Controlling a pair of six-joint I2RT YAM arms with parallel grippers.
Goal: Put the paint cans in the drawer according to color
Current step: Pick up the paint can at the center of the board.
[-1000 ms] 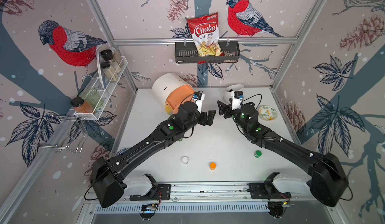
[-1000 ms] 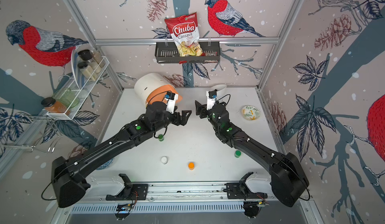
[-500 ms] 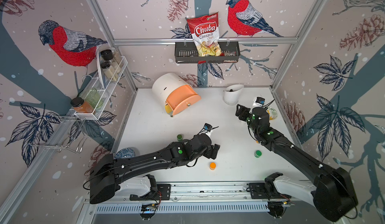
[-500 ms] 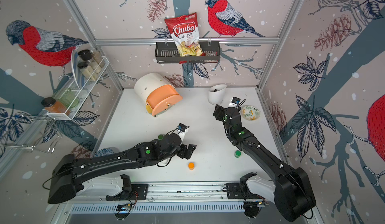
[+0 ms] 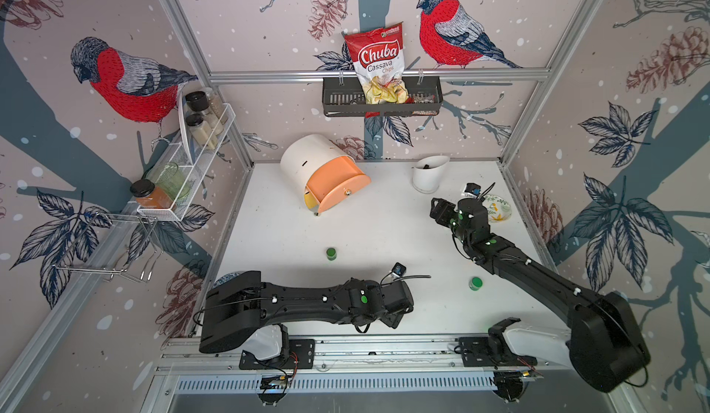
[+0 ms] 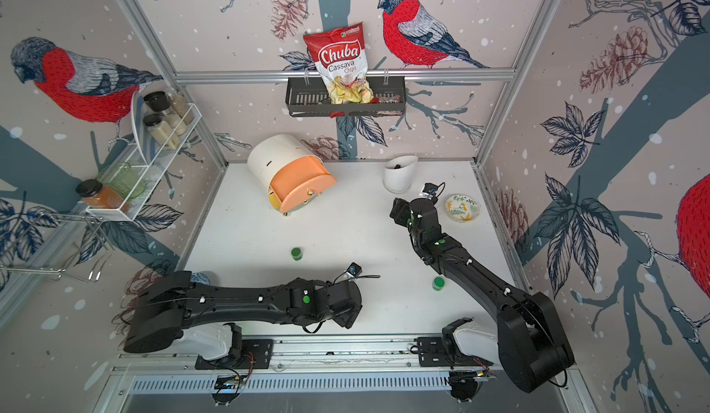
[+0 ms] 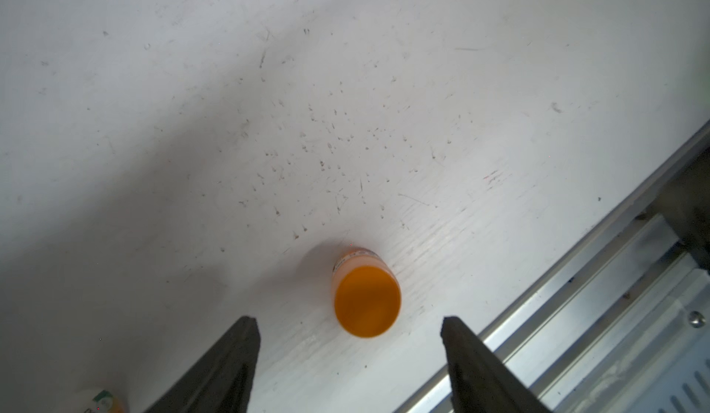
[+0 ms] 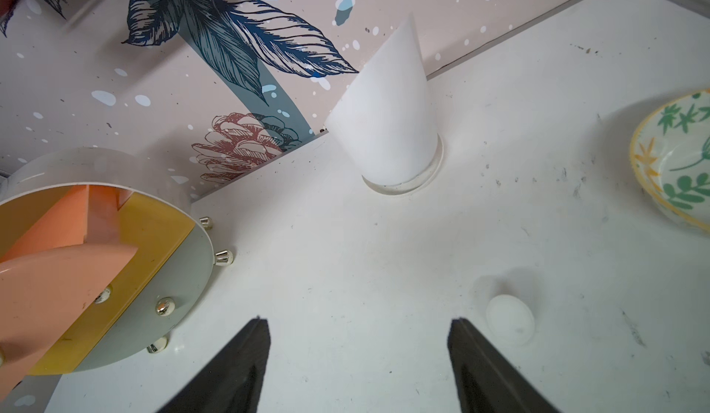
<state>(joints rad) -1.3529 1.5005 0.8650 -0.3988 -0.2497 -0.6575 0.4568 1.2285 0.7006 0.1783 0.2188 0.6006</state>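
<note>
Left claw (image 7: 347,320): I found the jaws apart, one on each side of a small orange-lidded paint pot (image 7: 367,301). The pot stood upright on the white counter (image 7: 345,103) by the near rail, with a gap on each side and nothing clamped.

Right claw (image 8: 360,320): jaws apart, holding nothing, well above the counter, right of centre. A small white-lidded paint pot (image 8: 509,324) sat just outside one finger.

I counted one small green-lidded paint pot (image 5: 331,253) left of centre and another green-lidded paint pot (image 5: 475,283) at near right, beside the right arm.

White arched chest of drawers (image 5: 303,161): far left. Its peach top drawer (image 5: 338,184) was pulled out; the yellow and grey-green fronts were shut.

White slant-rimmed cup (image 5: 428,176): far, right of the chest.

Leaf-patterned bowl (image 5: 497,209): far right.
</note>
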